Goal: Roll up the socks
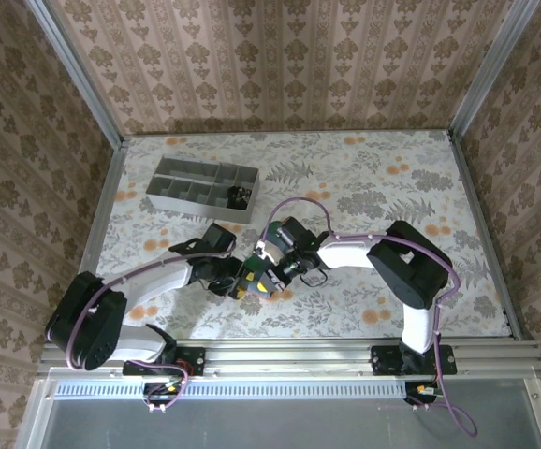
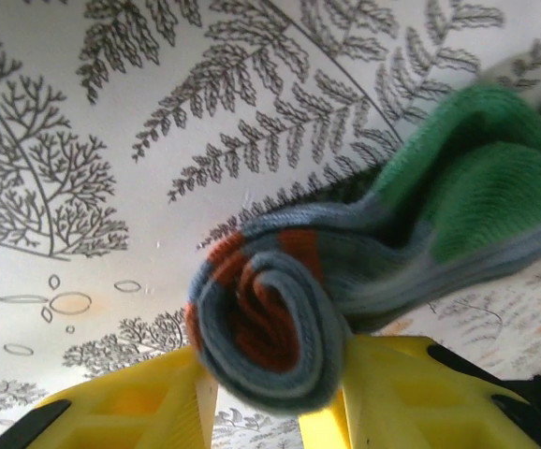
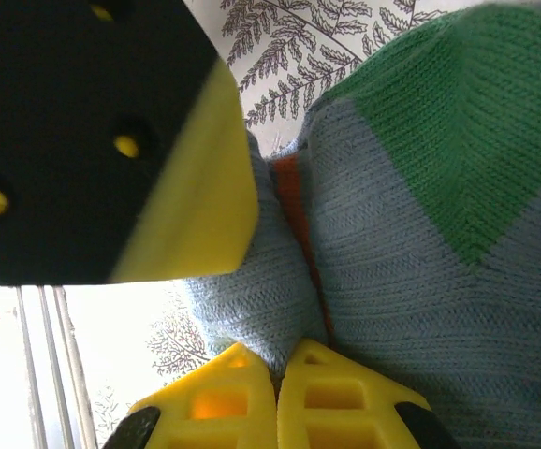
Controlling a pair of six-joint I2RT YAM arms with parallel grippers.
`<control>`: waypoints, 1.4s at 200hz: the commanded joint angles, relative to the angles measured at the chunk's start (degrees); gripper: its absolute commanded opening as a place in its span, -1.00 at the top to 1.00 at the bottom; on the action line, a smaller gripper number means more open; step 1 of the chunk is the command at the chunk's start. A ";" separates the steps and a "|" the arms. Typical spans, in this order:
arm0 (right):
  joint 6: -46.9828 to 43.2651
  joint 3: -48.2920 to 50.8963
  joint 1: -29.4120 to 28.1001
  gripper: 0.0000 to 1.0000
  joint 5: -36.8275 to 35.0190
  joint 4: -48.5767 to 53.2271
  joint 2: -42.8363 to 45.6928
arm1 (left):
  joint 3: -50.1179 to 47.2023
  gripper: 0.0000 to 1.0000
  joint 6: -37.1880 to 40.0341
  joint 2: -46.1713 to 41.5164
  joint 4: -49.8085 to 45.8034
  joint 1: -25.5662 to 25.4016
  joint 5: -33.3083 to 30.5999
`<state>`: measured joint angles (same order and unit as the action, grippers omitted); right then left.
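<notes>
The teal-grey striped sock (image 2: 280, 309), with its orange cuff and green toe (image 2: 495, 178), is partly rolled up. Its rolled end sits between the yellow fingers of my left gripper (image 2: 270, 369), which is partly open around the roll just above the tablecloth. My right gripper (image 3: 276, 360) is shut, its two yellow tips pinching a fold of the same sock (image 3: 411, 253). One left finger (image 3: 186, 187) shows black and yellow right beside that fold. From above, both grippers meet over the sock (image 1: 256, 278) near the table's front middle: the left gripper (image 1: 242, 281) and the right gripper (image 1: 275, 269).
A grey compartment tray (image 1: 191, 178) stands at the back left, with a dark bundle (image 1: 240, 196) in one of its right-hand compartments. The floral tablecloth (image 1: 383, 187) covers the table. Patterned walls close in three sides, and a metal rail (image 1: 289, 351) runs along the front.
</notes>
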<state>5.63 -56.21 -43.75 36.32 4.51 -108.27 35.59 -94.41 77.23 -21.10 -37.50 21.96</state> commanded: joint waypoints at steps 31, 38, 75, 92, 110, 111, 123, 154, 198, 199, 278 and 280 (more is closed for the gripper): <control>2.26 3.11 2.29 1.00 -6.70 15.95 -7.55 | -0.56 0.07 1.07 -1.62 -2.13 -0.65 -4.48; 2.32 2.89 2.35 1.00 -6.66 16.13 -7.77 | -0.53 0.03 1.31 -2.39 -2.75 -0.60 -4.85; 2.45 3.14 2.36 1.00 -7.05 15.90 -7.40 | -1.53 -0.02 2.11 -6.13 -3.83 -0.21 -5.34; 2.46 2.97 2.35 1.00 -7.13 16.15 -7.69 | -2.23 0.03 2.21 -6.92 -3.26 -0.18 -4.85; 2.59 2.77 2.35 1.00 -7.32 16.39 -7.94 | -2.46 0.07 2.21 -6.40 -2.58 -0.16 -3.79; 2.61 2.73 2.35 1.00 -7.36 16.49 -7.93 | -2.46 0.07 2.21 -6.35 -2.52 -0.19 -3.73; 2.72 2.67 2.50 1.00 -7.39 16.50 -8.09 | -2.63 0.12 2.05 -5.75 -1.58 -0.29 -3.29; 3.24 2.55 2.53 1.00 -7.05 16.45 -8.47 | -2.55 0.15 1.77 -3.67 0.65 -0.74 -2.93; 3.52 2.15 2.88 1.00 -6.55 16.10 -8.98 | -1.69 0.16 3.20 3.83 3.40 -1.85 -2.61; 3.52 2.15 2.88 1.00 -6.53 16.07 -8.98 | -1.68 0.17 3.19 4.03 3.33 -1.86 -2.61; -8.26 5.59 0.04 0.38 -14.00 8.71 4.31 | -1.79 1.00 -3.22 7.94 -15.77 -3.19 -2.42; -8.66 6.28 -0.32 0.33 -14.94 7.76 5.46 | -1.66 1.00 -3.32 7.89 -16.06 -3.20 -2.50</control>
<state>3.64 -57.23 -42.09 39.29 8.47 -108.42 36.64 -94.65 82.30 -19.94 -39.38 20.64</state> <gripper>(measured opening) 0.196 0.065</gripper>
